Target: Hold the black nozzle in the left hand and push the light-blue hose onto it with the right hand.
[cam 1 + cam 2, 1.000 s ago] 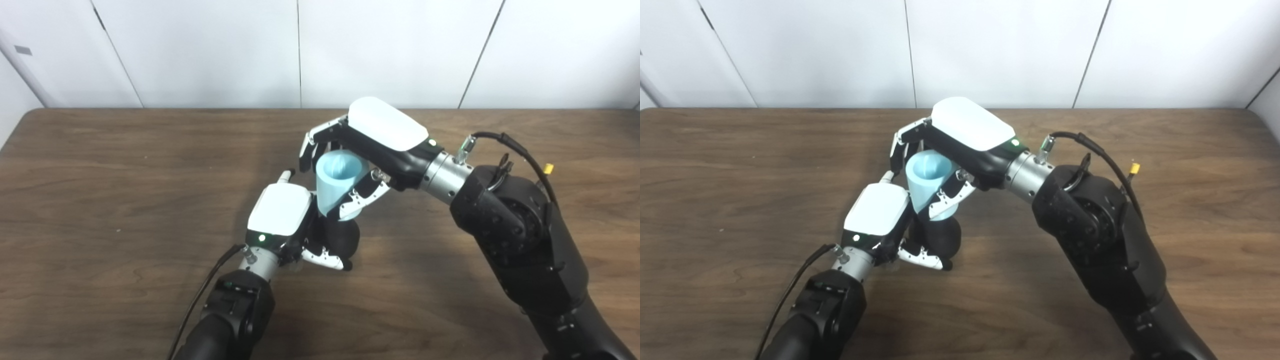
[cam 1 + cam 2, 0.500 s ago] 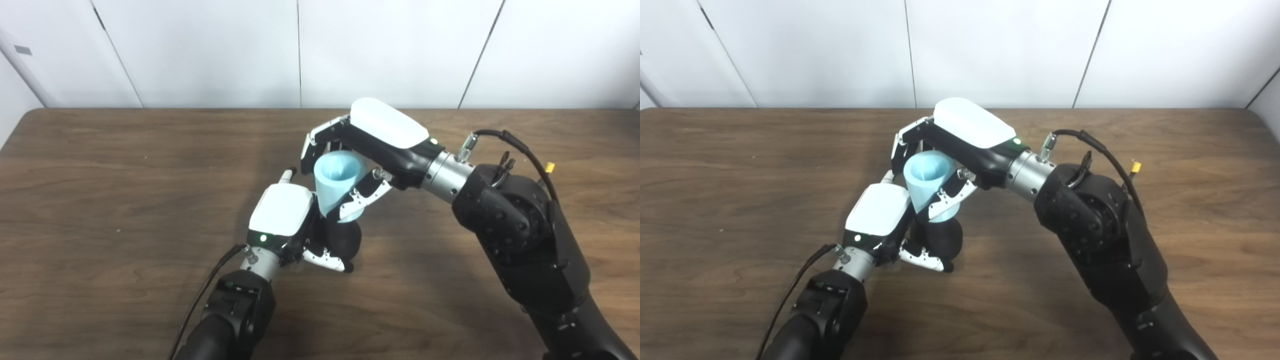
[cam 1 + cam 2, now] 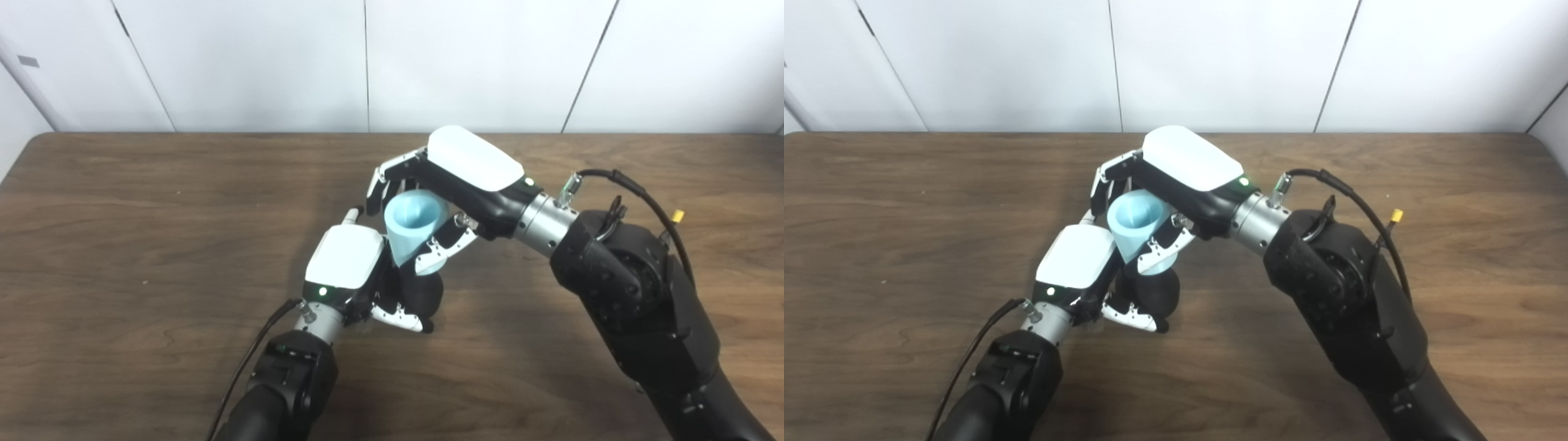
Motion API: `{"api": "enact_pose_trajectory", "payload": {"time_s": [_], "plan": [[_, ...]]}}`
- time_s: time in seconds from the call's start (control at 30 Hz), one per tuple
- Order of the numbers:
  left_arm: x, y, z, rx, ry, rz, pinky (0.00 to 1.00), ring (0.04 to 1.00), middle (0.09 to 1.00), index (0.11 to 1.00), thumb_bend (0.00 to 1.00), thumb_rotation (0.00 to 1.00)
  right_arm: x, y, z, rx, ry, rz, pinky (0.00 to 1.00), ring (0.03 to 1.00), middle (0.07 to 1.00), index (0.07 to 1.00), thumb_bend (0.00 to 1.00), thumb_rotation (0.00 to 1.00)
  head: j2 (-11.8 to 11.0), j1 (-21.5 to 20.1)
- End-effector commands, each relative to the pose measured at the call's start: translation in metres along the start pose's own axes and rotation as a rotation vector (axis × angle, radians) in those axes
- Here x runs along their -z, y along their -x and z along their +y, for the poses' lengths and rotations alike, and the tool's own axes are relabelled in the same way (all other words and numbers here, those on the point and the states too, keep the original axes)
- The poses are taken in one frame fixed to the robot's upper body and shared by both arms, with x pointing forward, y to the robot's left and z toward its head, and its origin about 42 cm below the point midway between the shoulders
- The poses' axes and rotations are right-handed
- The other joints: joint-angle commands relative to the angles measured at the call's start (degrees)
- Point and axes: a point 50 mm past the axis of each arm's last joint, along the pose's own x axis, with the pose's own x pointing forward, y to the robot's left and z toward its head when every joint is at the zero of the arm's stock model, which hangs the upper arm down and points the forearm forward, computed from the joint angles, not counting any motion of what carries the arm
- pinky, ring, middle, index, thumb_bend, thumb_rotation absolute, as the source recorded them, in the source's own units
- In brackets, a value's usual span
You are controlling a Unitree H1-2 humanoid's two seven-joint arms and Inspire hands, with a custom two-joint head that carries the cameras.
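Note:
My left hand is shut on the black nozzle, which rests low near the table just right of the palm; only its rounded black body shows. Directly above it stands the light-blue hose, a short wide tube with its open mouth facing up. My right hand is shut on the hose, fingers behind it and thumb in front. The hose's lower end meets the nozzle's top, but the joint is hidden by the fingers. In the right eye view the hose sits over the nozzle the same way.
The brown wooden table stretches wide on both sides. A white panelled wall runs behind its far edge. A black cable with a yellow tip hangs off my right forearm.
My right hand has sunk a little with the hose, pressing it lower toward the nozzle. The left hand and nozzle have stayed put.

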Motion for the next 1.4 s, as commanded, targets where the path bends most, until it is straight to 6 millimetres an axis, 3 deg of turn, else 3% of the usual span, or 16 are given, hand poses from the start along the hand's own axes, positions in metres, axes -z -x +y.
{"api": "enact_pose_trajectory", "payload": {"time_s": [0.0,0.33,0.67,0.9,1.07,1.1,1.13,1.17,1.23,1.37], "plan": [[-0.008,-0.006,0.014,-0.041,0.001,-0.029,0.98,0.635,0.518,0.466,0.52,0.0,0.002,0.003,0.004,-0.006,0.026,-0.029,0.28,0.378,0.498,0.554,0.49,0.0,0.0,0.0],[-0.007,-0.005,0.015,-0.039,0.001,-0.032,0.99,0.632,0.514,0.467,0.52,0.0,0.007,0.007,0.02,0.004,0.012,-0.025,0.29,0.385,0.495,0.551,0.49,0.0,0.2,-0.1],[-0.008,-0.005,0.015,-0.04,0.0,-0.032,0.99,0.63,0.513,0.469,0.52,0.0,0.011,0.006,0.023,-0.004,-0.025,-0.002,0.28,0.391,0.516,0.543,0.49,0.0,0.4,0.1],[-0.008,-0.005,0.016,-0.038,-0.006,-0.032,0.99,0.633,0.518,0.466,0.52,0.0,0.013,0.006,0.024,-0.057,-0.103,0.038,0.31,0.368,0.489,0.557,0.49,0.0,0.5,0.2],[-0.008,-0.005,0.015,-0.048,0.007,-0.035,1.0,0.634,0.526,0.458,0.52,0.0,0.014,0.006,0.017,-0.084,-0.107,0.039,0.28,0.376,0.473,0.537,0.52,0.0,0.5,0.2],[-0.007,-0.005,0.014,-0.053,0.006,-0.035,0.99,0.629,0.526,0.458,0.52,0.0,0.013,0.006,0.015,-0.095,-0.098,0.039,0.35,0.456,0.555,0.59,0.72,0.08,0.5,0.2],[-0.007,-0.005,0.014,-0.056,0.005,-0.035,0.97,0.623,0.525,0.459,0.52,0.0,0.013,0.006,0.014,-0.103,-0.092,0.04,0.47,0.58,0.646,0.644,0.85,0.16,0.5,0.2],[-0.007,-0.005,0.014,-0.058,0.003,-0.034,0.97,0.621,0.524,0.459,0.52,0.0,0.013,0.006,0.012,-0.11,-0.073,0.04,0.51,0.622,0.676,0.662,0.9,0.19,0.5,0.2],[-0.007,-0.005,0.013,-0.068,-0.006,-0.037,0.94,0.616,0.523,0.46,0.52,0.0,0.011,0.006,0.008,-0.117,-0.042,0.038,0.71,0.794,0.791,0.746,0.96,0.32,0.5,0.2],[-0.008,-0.006,0.012,-0.072,-0.019,-0.032,0.89,0.61,0.527,0.458,0.52,0.0,0.005,0.007,0.002,-0.102,-0.027,0.039,0.9,0.93,0.895,0.837,0.95,0.45,0.5,0.1]]}}
